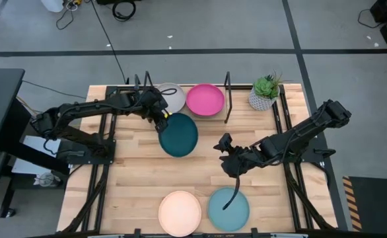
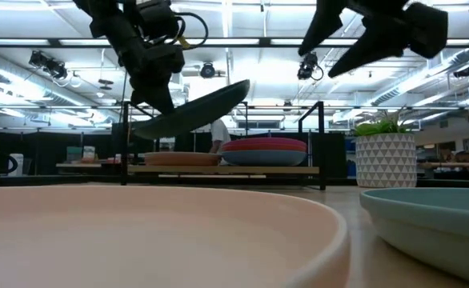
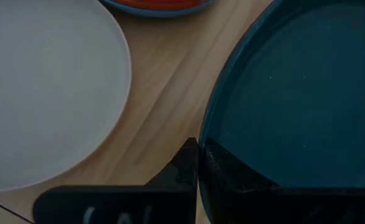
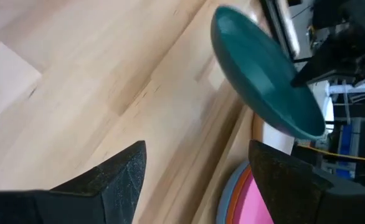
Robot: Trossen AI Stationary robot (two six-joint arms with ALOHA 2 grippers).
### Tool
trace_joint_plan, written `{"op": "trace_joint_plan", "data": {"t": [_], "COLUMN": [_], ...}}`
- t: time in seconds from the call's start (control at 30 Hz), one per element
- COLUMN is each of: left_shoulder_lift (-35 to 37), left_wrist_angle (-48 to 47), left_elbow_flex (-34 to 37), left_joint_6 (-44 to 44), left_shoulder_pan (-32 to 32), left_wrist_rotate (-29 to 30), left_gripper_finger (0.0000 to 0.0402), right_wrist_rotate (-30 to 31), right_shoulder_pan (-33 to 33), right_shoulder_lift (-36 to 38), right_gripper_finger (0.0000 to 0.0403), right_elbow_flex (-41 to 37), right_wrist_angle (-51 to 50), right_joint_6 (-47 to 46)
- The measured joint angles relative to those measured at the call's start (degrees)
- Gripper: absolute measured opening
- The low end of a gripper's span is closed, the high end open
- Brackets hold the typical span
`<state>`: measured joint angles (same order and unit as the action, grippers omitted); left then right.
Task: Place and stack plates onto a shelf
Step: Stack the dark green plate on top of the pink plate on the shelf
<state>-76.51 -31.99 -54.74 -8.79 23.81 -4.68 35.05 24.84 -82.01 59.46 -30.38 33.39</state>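
Note:
My left gripper [image 1: 162,119] is shut on the dark teal plate [image 1: 179,135] and holds it in the air in front of the shelf [image 1: 228,99]. In the low view the teal plate [image 2: 194,112] hangs tilted above the table. A grey plate [image 1: 170,98] tops the shelf's left stack, and a pink plate [image 1: 205,99] lies on orange and blue ones to its right. A cream plate [image 1: 179,213] and a light blue plate [image 1: 228,207] rest flat by the near edge. My right gripper [image 1: 228,156] hovers open over mid-table, farther back than the light blue plate and touching nothing. My left gripper pinches the teal plate's rim [image 3: 208,144] on the side toward the table's left and far edge, one finger on the plate's inner face and one outside it. The fingers [image 2: 158,96] slant down from above. The plate is lifted clear and tilted, its free side higher.
A potted plant [image 1: 265,92] stands at the far right, beside the shelf's black uprights [image 1: 228,84]. Bare wood lies between the shelf and the two near plates. The right arm reaches in from the table's right edge.

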Motion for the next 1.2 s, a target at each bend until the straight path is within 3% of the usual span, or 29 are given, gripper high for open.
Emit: {"op": "trace_joint_plan", "data": {"t": [0.33,0.57,0.8,1.2], "left_shoulder_lift": [-0.5,-3.6,-9.9,-16.4], "left_wrist_angle": [1.7,9.7,12.0,15.0], "left_elbow_flex": [0.6,2.4,2.6,2.6], "left_joint_6": [-1.9,-3.3,-5.6,-4.2], "left_shoulder_pan": [-1.2,-5.1,-6.6,-5.0], "left_wrist_rotate": [0.4,1.1,1.1,1.1], "left_gripper_finger": [0.0016,0.0016,0.0016,0.0016], "right_wrist_rotate": [1.2,1.3,1.3,0.9], "right_shoulder_pan": [-0.9,-0.9,-0.9,-0.9], "right_shoulder_lift": [-7.1,-7.3,-7.1,-7.1], "right_gripper_finger": [0.0287,0.0284,0.0281,0.0277], "right_elbow_flex": [-0.1,-0.1,-0.1,-0.1], "right_wrist_angle": [2.9,2.2,0.7,-0.4], "right_joint_6": [1.8,0.9,0.5,-0.8]}}
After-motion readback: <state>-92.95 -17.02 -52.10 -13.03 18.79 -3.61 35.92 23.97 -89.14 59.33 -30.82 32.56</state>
